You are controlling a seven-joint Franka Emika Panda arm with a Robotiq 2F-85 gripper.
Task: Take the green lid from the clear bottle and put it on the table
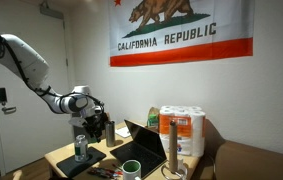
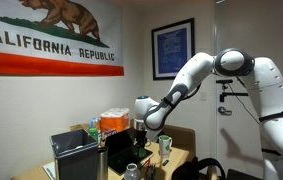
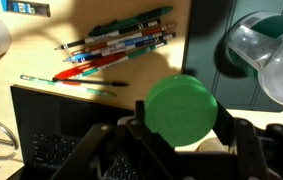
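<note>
My gripper is shut on the green lid, a bright green round cap held between both fingers above the table. A see-through rounded vessel, apparently the clear bottle, lies at the upper right of the wrist view, apart from the lid. In an exterior view the gripper hangs just above the slim upright clear bottle on the dark mat. In an exterior view the gripper sits low over the cluttered table; the lid is too small to make out there.
Several pens lie on the tan tabletop. An open laptop stands beside the bottle, its keyboard below the gripper. Paper towel rolls, a dark flask and a green-and-white cup stand nearby.
</note>
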